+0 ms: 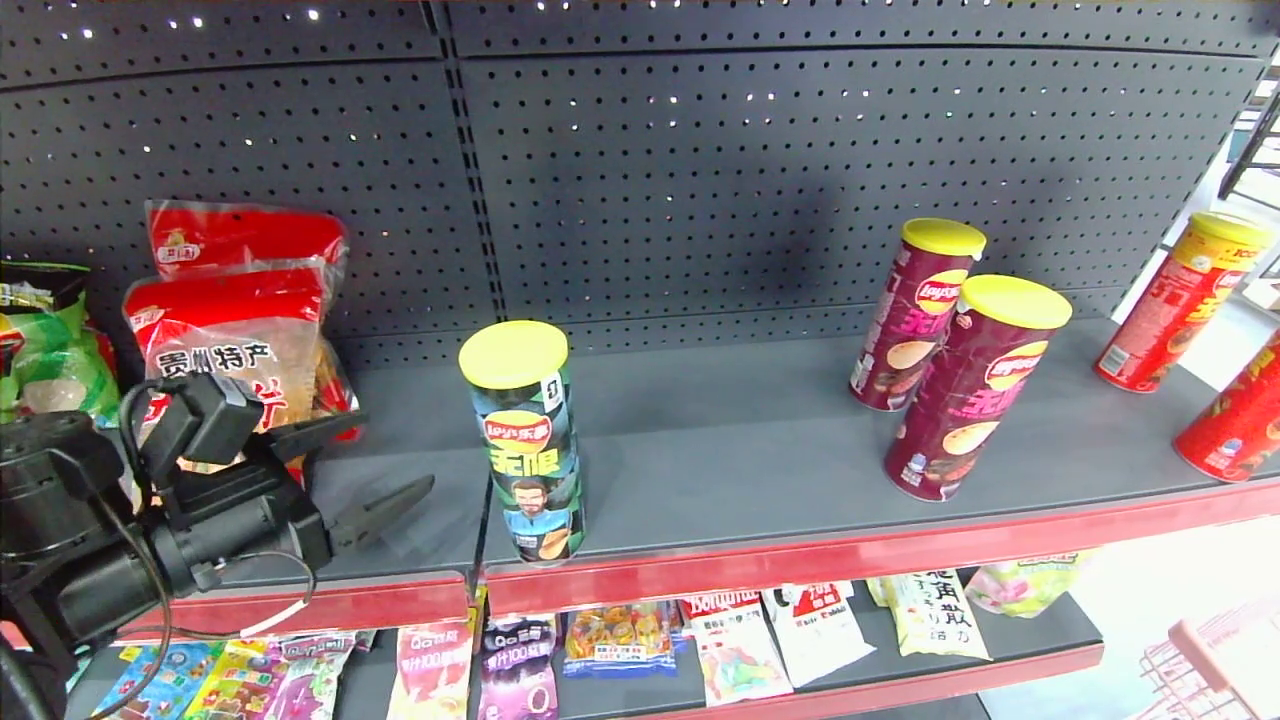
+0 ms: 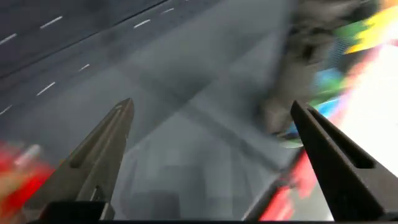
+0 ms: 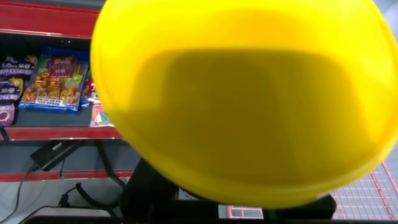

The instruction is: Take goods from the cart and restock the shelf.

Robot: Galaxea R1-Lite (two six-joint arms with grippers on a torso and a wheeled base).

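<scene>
- Left gripper (image 1: pixel 362 470): dark, tapered, wedge-shaped fingers (image 2: pixel 99 155) spread wide with nothing between them. It hovers over the left end of the shelf (image 1: pixel 720 440), just in front of the red bags (image 1: pixel 235 300).
- Shelf: smooth matte grey metal deck with a glossy red front lip and a dark perforated back panel.
- Green can (image 1: pixel 525 445): tall cylinder with a flat yellow plastic lid. It stands upright at the front edge, just beside the left gripper and apart from it.
- Two maroon cans (image 1: pixel 968 390): the same tube shape with yellow lids. They stand close together farther right, one behind the other.
- Red cans (image 1: pixel 1180 300): at the far right end of the deck.
- Red bags: crinkled, shiny film pouches leaning on the back panel, with a green bag (image 1: pixel 45 350) beside them.
- Lid (image 3: pixel 249 99): a smooth, round yellow disc right up against the right wrist camera. The right gripper grips it.
- Cart (image 1: pixel 1220 655): pink wire mesh at the lower right, below shelf height.
- Packets (image 1: pixel 610 640): flat and glossy, lying in a row on the lower deck.
</scene>
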